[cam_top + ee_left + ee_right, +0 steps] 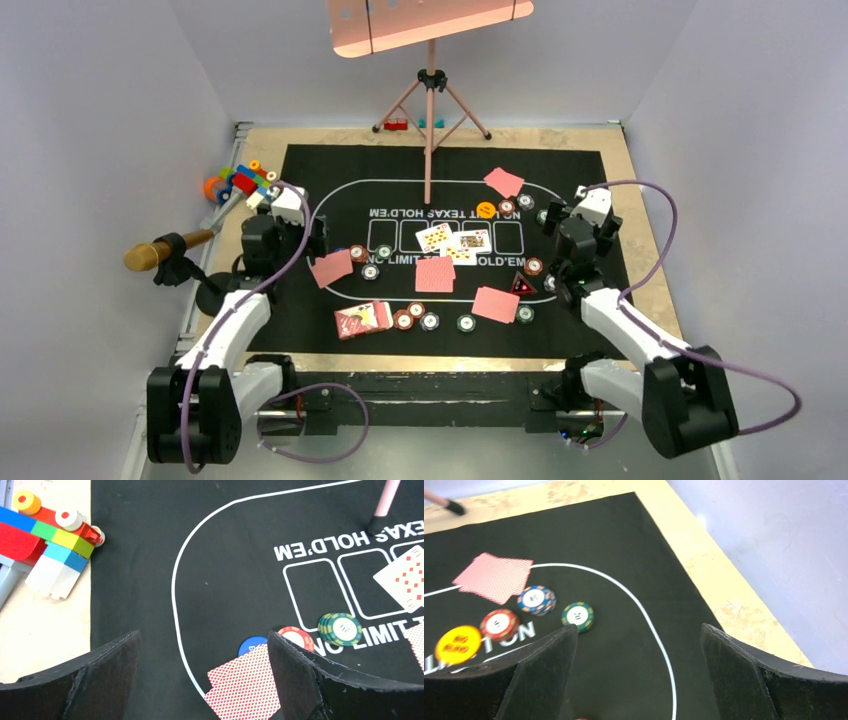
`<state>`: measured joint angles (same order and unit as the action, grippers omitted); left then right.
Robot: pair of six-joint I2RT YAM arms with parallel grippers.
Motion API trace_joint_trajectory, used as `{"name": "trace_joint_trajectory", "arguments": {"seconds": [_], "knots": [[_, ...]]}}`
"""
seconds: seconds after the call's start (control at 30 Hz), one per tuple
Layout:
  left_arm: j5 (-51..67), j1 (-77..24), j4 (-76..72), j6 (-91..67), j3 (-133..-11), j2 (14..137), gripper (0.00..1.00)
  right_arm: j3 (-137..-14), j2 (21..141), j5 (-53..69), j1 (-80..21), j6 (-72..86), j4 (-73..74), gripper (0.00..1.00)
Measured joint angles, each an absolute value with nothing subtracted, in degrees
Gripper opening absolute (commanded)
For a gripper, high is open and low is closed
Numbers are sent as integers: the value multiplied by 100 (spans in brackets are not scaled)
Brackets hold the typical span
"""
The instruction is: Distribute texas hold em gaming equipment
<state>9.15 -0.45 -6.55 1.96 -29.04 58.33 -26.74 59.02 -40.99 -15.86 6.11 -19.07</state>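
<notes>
Red-backed playing cards [435, 274] and striped chips [416, 312] are spread over the printed oval, with face-up cards [452, 241] at its centre. An orange button [486, 210] and a dark triangle [521, 285] lie toward the right. My left gripper [205, 680] is open and empty above the mat's left curve. A face-down card [245, 687] covering part of a blue button [250, 645] sits by its right finger [295, 680]. My right gripper [639, 675] is open and empty over bare mat. A green chip [577, 616] lies just beyond its left finger [544, 670].
Colourful toy blocks [243, 181] and a wooden-handled tool [165, 250] lie off the black mat [320, 165] at the left. A pink tripod [430, 110] stands at the back, one leg on the mat. A card deck [362, 320] lies at the near left. White walls enclose the table.
</notes>
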Motion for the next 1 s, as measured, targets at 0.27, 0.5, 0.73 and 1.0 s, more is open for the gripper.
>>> {"name": "trace_joint_trajectory", "arguments": {"seconds": [0.27,0.5,0.73,1.0], "knots": [[812,-45,-2814,202,-1855,6394,100,-2377,7065,-4410,-1299,462,-3756,98],[810,-43,-4165,215,-1680,7124,100,-2375,7881,-4504,-1269,368,-4849,98],[873,-43,-5321,257,-1382,7679,99,-2088,8005,-4488,-1258,220,-5655,98],[888,-43,-5437,261,-1334,7721,100,-1057,7913,-3763,-1201,-132,-7212,98]]}}
